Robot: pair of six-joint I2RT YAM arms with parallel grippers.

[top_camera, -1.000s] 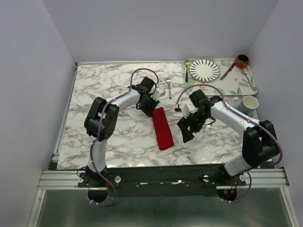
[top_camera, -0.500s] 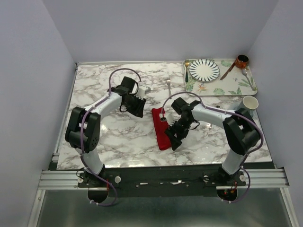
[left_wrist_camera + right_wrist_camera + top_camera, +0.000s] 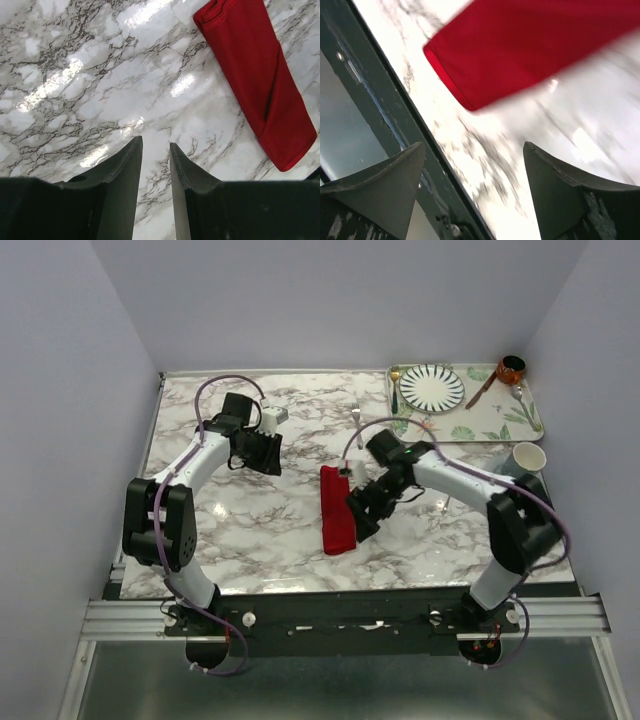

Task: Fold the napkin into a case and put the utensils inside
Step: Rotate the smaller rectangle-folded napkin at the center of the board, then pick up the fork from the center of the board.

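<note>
Case (image 3: 337, 510) lies flat on the tabletop (image 3: 240, 530), long axis near-to-far. My right claw (image 3: 360, 515) hovers just beside the case's right edge, jaws wide, empty. My left claw (image 3: 262, 453) is well left of the case, narrow gap, empty. Fork (image 3: 356, 426) lies just beyond the case's far end, roughly parallel. Right arm is nearer, so probably its pick.

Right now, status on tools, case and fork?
Left tool slightly open, empty, away from case. Right tool wide open, empty, beside case. Fork lies beyond case, not inside.
</note>
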